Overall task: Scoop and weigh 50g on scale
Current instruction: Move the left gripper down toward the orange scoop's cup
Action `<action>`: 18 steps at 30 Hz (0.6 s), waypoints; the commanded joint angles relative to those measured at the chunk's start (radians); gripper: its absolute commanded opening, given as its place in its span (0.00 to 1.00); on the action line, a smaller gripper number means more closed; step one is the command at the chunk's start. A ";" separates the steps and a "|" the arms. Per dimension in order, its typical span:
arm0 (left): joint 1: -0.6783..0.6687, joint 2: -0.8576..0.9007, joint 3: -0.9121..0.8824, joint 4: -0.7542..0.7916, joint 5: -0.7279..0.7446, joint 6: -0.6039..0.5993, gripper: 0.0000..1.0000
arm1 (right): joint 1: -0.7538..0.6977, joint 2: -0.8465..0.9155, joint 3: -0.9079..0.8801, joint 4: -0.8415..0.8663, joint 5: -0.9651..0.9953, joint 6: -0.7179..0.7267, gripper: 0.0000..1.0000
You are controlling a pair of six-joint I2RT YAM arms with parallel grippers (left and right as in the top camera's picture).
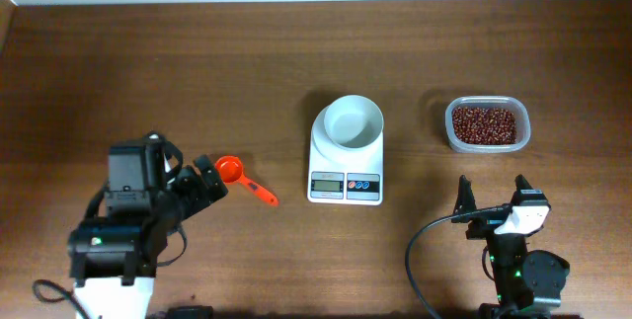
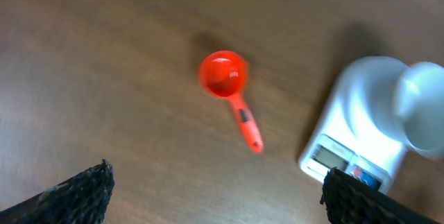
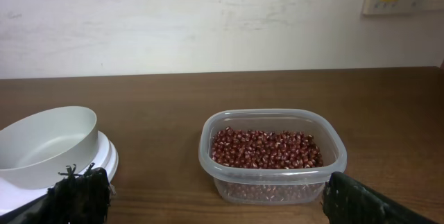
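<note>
A small orange plastic scoop [image 2: 225, 85] lies ahead of the left jaws, midway between them. Ahead of the right jaws sits a clear plastic tub of red-brown beans [image 3: 270, 180].

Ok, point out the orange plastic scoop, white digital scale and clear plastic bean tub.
orange plastic scoop [image 2: 223, 75]: left wrist view, bowl.
white digital scale [image 1: 345, 187]: overhead view, front panel.
clear plastic bean tub [image 3: 272, 177]: right wrist view, front rim.

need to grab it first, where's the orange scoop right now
In the overhead view the orange scoop lies on the table on the left side, between the open left gripper and the scale, its bowl nearest the gripper.
</note>
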 commanded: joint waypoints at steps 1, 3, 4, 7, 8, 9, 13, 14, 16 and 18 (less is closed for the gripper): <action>-0.001 0.003 -0.117 0.059 -0.105 -0.232 0.99 | 0.009 -0.003 -0.009 -0.002 0.005 0.006 0.99; -0.001 0.003 -0.191 0.164 -0.103 -0.341 0.99 | 0.009 -0.003 -0.009 -0.002 0.005 0.006 0.99; -0.001 0.003 -0.209 0.195 -0.103 -0.384 0.99 | 0.009 -0.003 -0.009 -0.002 0.005 0.006 0.99; -0.001 0.022 -0.239 0.225 -0.096 -0.413 0.93 | 0.009 -0.003 -0.009 -0.002 0.005 0.006 0.99; -0.002 0.036 -0.242 0.227 -0.087 -0.417 0.90 | 0.009 -0.003 -0.009 -0.002 0.005 0.006 0.99; -0.002 0.051 -0.244 0.231 -0.078 -0.430 0.88 | 0.009 -0.003 -0.009 -0.002 0.005 0.006 0.99; -0.002 0.167 -0.247 0.272 -0.044 -0.491 0.73 | 0.009 -0.003 -0.009 -0.002 0.005 0.006 0.99; -0.002 0.214 -0.247 0.296 -0.017 -0.491 0.67 | 0.009 -0.003 -0.009 -0.002 0.005 0.006 0.99; -0.002 0.271 -0.247 0.329 0.006 -0.491 0.61 | 0.009 -0.003 -0.009 -0.003 0.005 0.006 0.99; -0.002 0.352 -0.247 0.371 0.019 -0.490 0.52 | 0.009 -0.003 -0.009 -0.002 0.005 0.006 0.99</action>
